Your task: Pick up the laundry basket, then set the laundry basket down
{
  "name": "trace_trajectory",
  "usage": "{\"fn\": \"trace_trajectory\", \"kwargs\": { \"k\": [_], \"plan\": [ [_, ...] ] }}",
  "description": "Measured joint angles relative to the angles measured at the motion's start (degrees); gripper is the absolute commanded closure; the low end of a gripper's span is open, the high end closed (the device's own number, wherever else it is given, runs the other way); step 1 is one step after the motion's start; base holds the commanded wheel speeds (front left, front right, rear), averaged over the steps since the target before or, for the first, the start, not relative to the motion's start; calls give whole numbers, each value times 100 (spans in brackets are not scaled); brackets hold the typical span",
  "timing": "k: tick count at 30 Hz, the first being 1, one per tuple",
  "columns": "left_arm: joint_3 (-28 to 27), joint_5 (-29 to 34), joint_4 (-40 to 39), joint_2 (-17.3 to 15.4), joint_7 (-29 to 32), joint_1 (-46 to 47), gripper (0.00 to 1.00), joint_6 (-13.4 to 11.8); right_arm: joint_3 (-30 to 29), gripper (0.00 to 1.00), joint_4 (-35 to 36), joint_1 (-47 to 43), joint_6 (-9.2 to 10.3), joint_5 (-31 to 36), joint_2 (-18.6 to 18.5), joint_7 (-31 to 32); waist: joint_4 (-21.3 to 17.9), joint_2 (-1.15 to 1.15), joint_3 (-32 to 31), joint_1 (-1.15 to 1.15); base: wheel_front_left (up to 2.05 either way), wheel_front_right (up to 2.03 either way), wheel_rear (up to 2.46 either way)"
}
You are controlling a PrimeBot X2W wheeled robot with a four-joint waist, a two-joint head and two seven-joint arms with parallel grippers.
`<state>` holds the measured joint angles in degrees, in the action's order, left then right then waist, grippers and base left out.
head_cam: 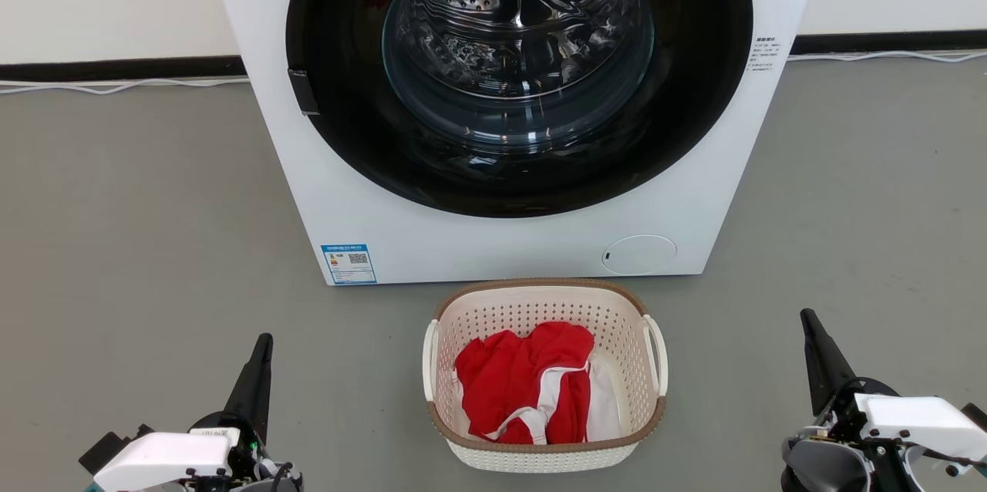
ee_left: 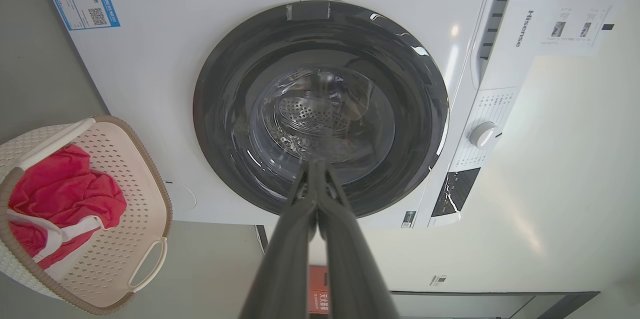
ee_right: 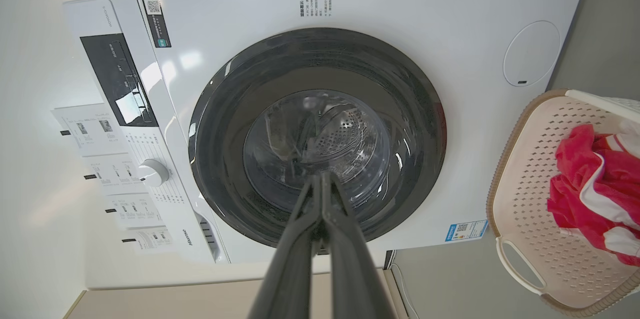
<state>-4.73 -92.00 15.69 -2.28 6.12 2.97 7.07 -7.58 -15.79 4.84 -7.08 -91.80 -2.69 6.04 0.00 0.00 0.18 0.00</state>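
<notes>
While the left gripper (head_cam: 264, 342) and right gripper (head_cam: 807, 316) are closed and empty, the laundry basket (head_cam: 540, 285) sits at their three and nine o'clock.

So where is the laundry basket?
In the head view the laundry basket stands on the floor, bottom centre, in front of the washing machine, between the left gripper and right gripper.

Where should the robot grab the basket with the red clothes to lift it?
Probably the laundry basket by its white loop handles: left hand takes the left handle, right hand the right handle, each from its own side. They stick out sideways, and it sits upright.
</notes>
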Motion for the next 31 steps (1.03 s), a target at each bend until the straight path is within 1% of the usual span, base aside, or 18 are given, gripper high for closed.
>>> {"fn": "trace_trajectory", "kwargs": {
  "k": [31],
  "plan": [
    [0,-1,0,0,0,0,100,0,0,100,0,0,0,0,0,0,0,0,0,0,0,0,0]
  ]
}}
